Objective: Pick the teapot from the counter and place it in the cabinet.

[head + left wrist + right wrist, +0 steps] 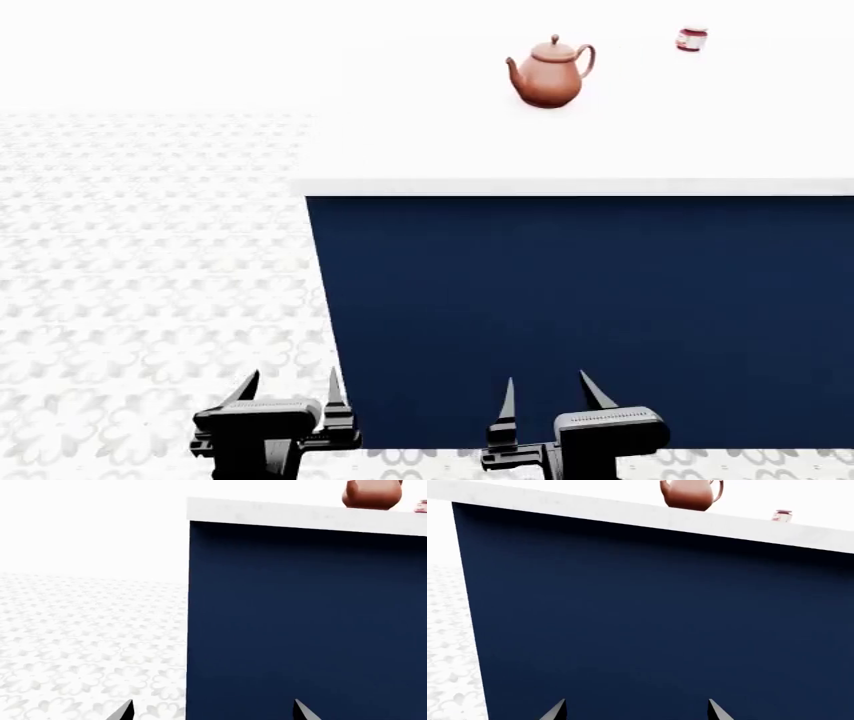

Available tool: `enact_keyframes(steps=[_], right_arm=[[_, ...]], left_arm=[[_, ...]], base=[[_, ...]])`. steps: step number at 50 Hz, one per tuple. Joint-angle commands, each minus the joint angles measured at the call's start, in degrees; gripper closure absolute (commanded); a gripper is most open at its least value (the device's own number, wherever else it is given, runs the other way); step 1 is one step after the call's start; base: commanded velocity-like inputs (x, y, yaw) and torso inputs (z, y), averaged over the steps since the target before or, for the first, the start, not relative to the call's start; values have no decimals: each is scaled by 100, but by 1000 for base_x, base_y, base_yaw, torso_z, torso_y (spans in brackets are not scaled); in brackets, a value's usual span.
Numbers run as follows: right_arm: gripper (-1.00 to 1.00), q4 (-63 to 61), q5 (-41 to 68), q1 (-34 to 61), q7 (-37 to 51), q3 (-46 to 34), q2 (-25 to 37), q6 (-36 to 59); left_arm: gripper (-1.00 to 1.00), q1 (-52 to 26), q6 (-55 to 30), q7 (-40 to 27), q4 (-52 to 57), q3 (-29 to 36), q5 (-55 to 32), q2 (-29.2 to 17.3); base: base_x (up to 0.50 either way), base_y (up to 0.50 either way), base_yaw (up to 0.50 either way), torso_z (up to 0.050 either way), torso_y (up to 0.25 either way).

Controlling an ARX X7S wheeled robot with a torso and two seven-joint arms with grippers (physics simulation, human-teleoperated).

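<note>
The terracotta teapot stands upright on the white counter, well back from its front edge, spout to the left. It also shows in the left wrist view and in the right wrist view. My left gripper is open and empty, low in front of the counter's left corner. My right gripper is open and empty, low in front of the navy base. Both are far below and short of the teapot. The cabinet is in view.
A tiny red-and-white jar stands on the counter behind and right of the teapot. White floral floor tiles stretch to the left of the counter. The navy base is a flat wall right ahead of both grippers.
</note>
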Motion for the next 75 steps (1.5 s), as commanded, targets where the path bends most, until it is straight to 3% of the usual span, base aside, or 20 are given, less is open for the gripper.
enact_keyframes(steps=[1,32,44,48,55,62,69,75], right_arm=[[-100,4,12,1,15,-23,13,-9],[-100,-1,71,22,57,-61,43,-26],[-100,-143,-53,11,165,-90,95,-18],[-100,-751,-84,-22,243,-99,239,448],[-100,-2418,613,115,261,147,612,2170],[-100,-3058,863,616,280,404,713,2515],[-100,-3470,1353,1385,298,622,752,3388],[-100,-3397,1817,2363,303,722,657,4314]], left_arm=[[-100,-25,0,-11,-16,21,-19,-13],[-100,-39,23,-53,-24,74,-58,-48],[-100,-16,-175,-131,86,95,-94,-126],[-100,54,-788,-423,553,-23,-321,-276],[-100,-34,-2332,-1067,2114,-145,-780,-756],[-100,-356,-3397,-1424,3178,-311,-1089,-1243],[-100,-1044,-4389,-1560,3813,-702,-1913,-1576],[-100,-2129,-5305,-1610,3810,-1047,-2749,-1715]], base=[[-500,0,0,0,0],[-497,1,0,0,0],[-29,0,0,0,0],[0,0,0,0,0],[0,0,0,0,0],[0,0,0,0,0],[0,0,0,0,0],[0,0,0,0,0]])
